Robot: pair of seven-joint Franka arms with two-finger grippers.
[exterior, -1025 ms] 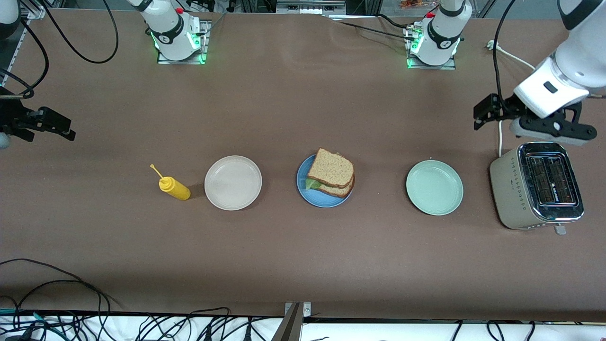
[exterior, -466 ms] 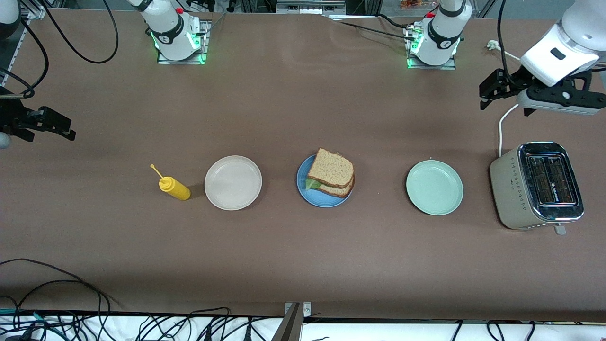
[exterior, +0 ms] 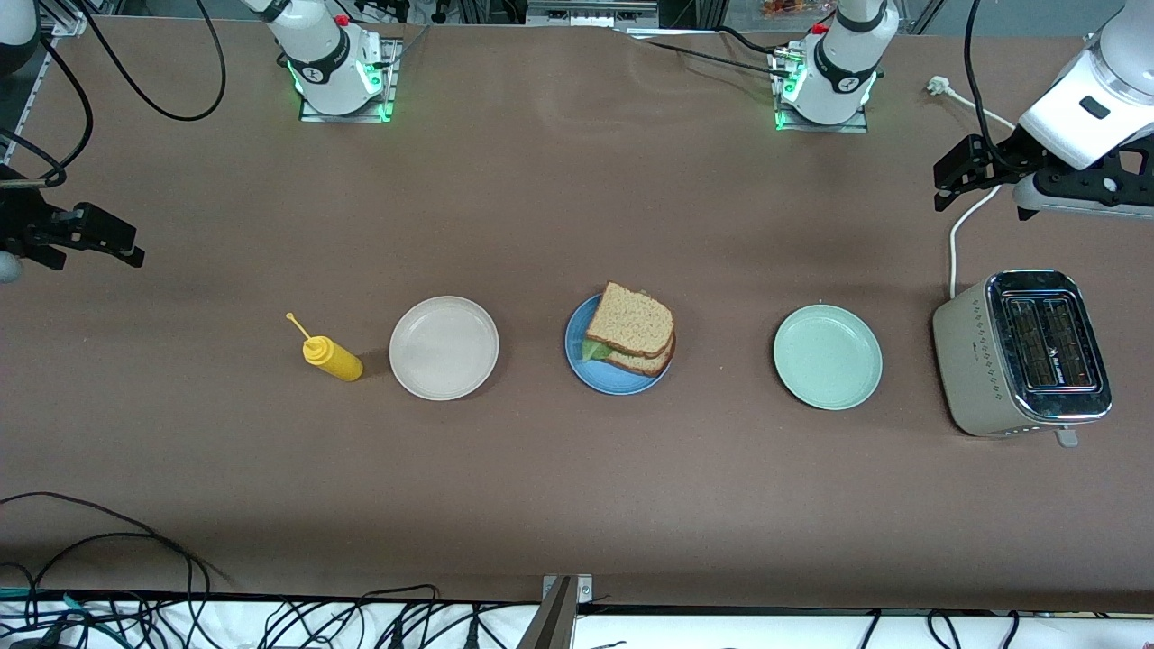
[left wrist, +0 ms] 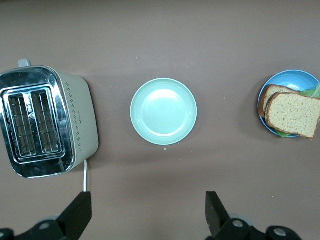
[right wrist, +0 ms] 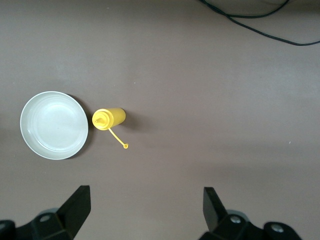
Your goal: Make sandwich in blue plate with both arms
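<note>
The sandwich (exterior: 631,335), two brown bread slices with green lettuce between them, lies on the blue plate (exterior: 595,374) at the middle of the table. It also shows in the left wrist view (left wrist: 292,114) on the blue plate (left wrist: 292,79). My left gripper (exterior: 1086,191) hangs open and empty in the air at the left arm's end of the table, over the bare table by the toaster's cord; its open jaws show in the left wrist view (left wrist: 148,212). My right gripper (exterior: 86,239) waits open and empty over the right arm's end of the table (right wrist: 146,210).
A toaster (exterior: 1023,356) stands at the left arm's end, with its white cord (exterior: 954,234). A pale green plate (exterior: 828,356) lies between the toaster and the blue plate. A beige plate (exterior: 444,347) and a yellow squeeze bottle (exterior: 332,356) lie toward the right arm's end.
My left gripper has risen and drawn away toward the left arm's end. The right arm and the sandwich have not moved.
</note>
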